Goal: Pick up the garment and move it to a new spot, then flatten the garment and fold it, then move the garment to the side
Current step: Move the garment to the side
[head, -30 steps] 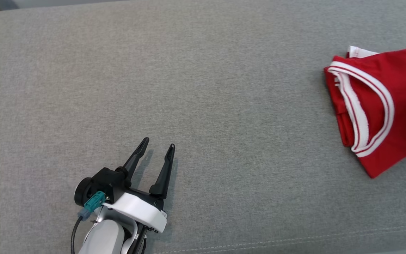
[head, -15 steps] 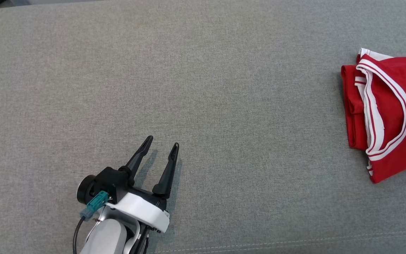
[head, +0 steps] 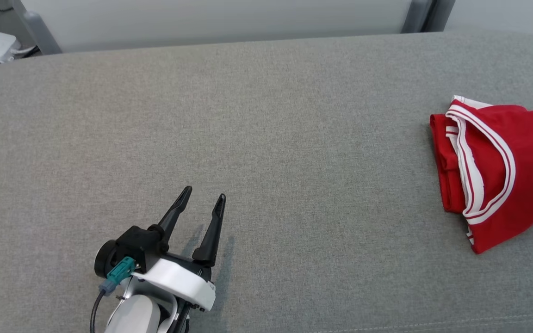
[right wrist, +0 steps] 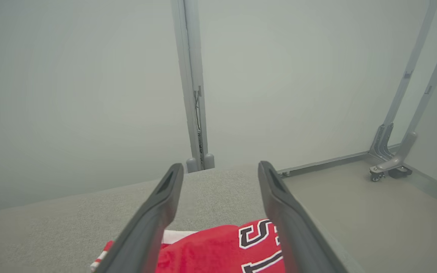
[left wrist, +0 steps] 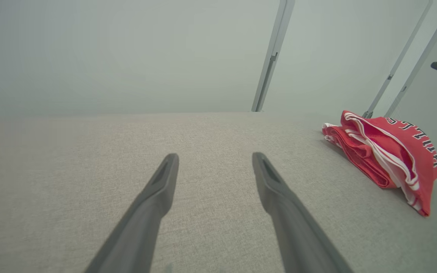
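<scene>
Red garment (head: 493, 171) lies folded well to the right of my left gripper (head: 205, 193), fingers spread. My right gripper (right wrist: 220, 167) hangs just above it, also spread, holding nothing.

Left gripper (head: 204, 193): two long, tapering black fingers (head: 211, 231) on a black housing (head: 139, 240) with a white collar (head: 174, 280). A teal connector (head: 120, 270) joins a black cable (head: 93, 311) beside the pale forearm (head: 132, 318).
</scene>
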Tool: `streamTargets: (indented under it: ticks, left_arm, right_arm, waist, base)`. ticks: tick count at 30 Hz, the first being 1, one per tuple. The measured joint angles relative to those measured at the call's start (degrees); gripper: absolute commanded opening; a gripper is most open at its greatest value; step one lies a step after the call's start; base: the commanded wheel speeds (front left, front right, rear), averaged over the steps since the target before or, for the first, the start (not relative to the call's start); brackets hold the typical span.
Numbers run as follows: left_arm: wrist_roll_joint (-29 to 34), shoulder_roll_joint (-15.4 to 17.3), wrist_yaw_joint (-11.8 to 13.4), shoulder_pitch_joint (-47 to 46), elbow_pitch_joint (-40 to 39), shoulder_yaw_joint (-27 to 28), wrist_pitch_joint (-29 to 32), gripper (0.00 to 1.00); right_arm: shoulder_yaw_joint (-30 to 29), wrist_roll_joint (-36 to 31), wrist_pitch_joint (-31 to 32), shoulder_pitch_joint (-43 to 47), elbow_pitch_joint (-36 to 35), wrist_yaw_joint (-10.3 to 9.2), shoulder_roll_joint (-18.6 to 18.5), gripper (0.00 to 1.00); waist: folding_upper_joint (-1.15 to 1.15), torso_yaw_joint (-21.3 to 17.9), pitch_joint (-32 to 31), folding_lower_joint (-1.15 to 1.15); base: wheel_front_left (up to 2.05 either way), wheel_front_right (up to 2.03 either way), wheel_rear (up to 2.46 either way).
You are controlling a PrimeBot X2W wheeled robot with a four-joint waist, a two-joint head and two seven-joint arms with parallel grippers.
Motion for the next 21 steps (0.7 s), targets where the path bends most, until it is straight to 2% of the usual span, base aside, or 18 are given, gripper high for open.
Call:
streamTargets:
  ticks: [5, 14, 21]
  left_arm:
    - [0.1, 0.0, 0.0, 3.0, 0.5, 1.7, 0.0, 1.00]
    - [1.0, -0.1, 0.1, 6.6, 0.9, 6.1, 0.0, 1.00]
    - [1.7, -0.1, 2.2, 8.9, 0.9, 9.2, 0.0, 1.00]
  right_arm:
    - [-0.2, -2.2, 0.0, 5.9, -6.9, 0.00, 3.5, 1.00]
    - [4.5, -2.5, 0.0, 17.4, -18.0, 0.00, 7.3, 1.00]
    - [6.2, -2.0, 0.0, 26.6, -27.0, 0.00, 9.3, 1.00]
  waist:
    - [0.00, 0.4, -3.4, 0.00]
    - [0.00, 2.1, -8.4, 0.00]
    - [0.00, 4.0, -10.6, 0.00]
  base:
    - [0.00, 0.00, 0.00]
    - [0.00, 0.00, 0.00]
    - [0.00, 0.00, 0.00]
